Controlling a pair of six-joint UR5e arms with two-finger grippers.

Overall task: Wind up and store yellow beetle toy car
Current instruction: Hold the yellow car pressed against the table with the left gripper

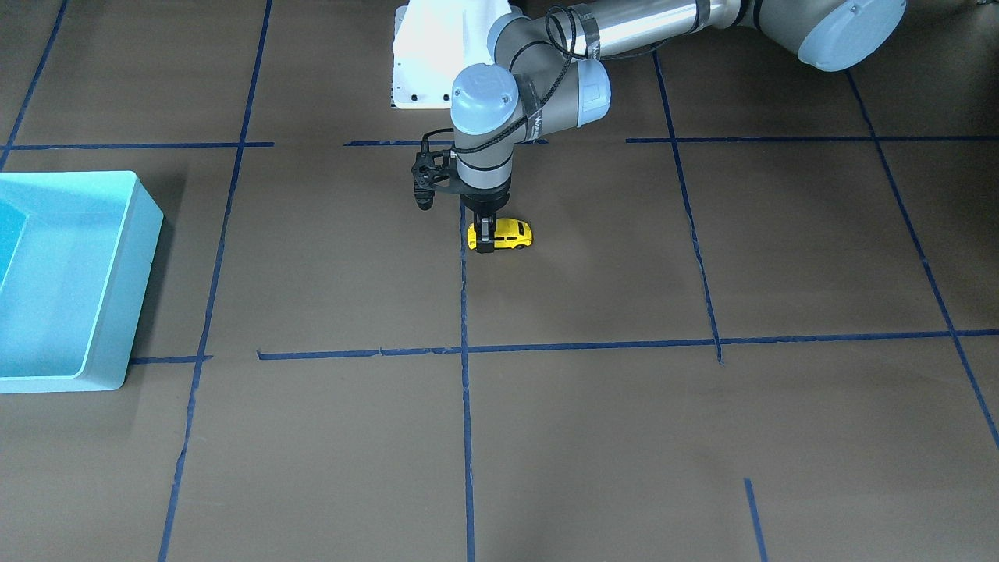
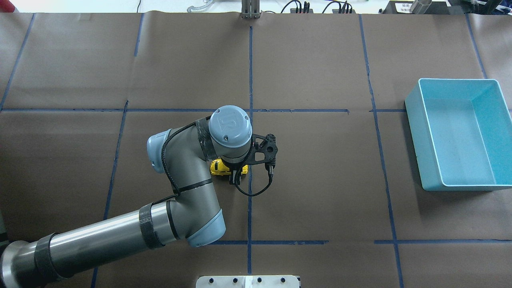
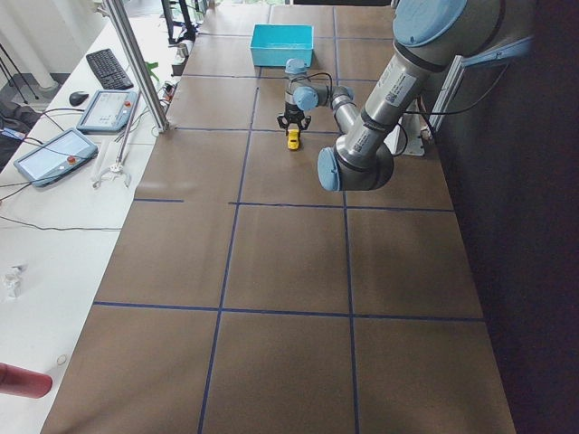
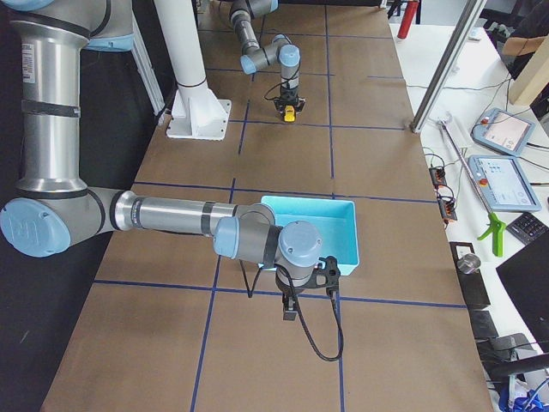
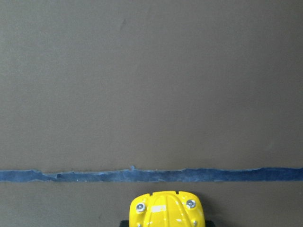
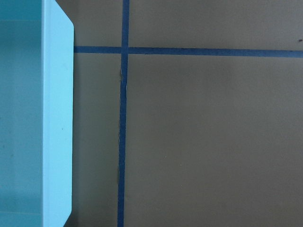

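The yellow beetle toy car [image 1: 511, 234] stands on the brown table near its middle, beside a blue tape line. My left gripper [image 1: 485, 240] points straight down and is shut on one end of the car, a dark finger [image 1: 485, 232] pressed against its side. The overhead view shows the car [image 2: 218, 167] partly hidden under the left wrist. In the left wrist view the car's yellow end [image 5: 165, 210] fills the bottom edge, wheels on the table. My right gripper [image 4: 290, 311] hangs next to the light blue bin [image 4: 317, 227]; I cannot tell whether it is open.
The light blue bin [image 2: 416, 136] stands at the table's right end, seen also in the front view [image 1: 129, 312] and the right wrist view [image 6: 57, 118]. Blue tape lines cross the brown table. A white mounting base [image 1: 425, 62] stands behind the left arm.
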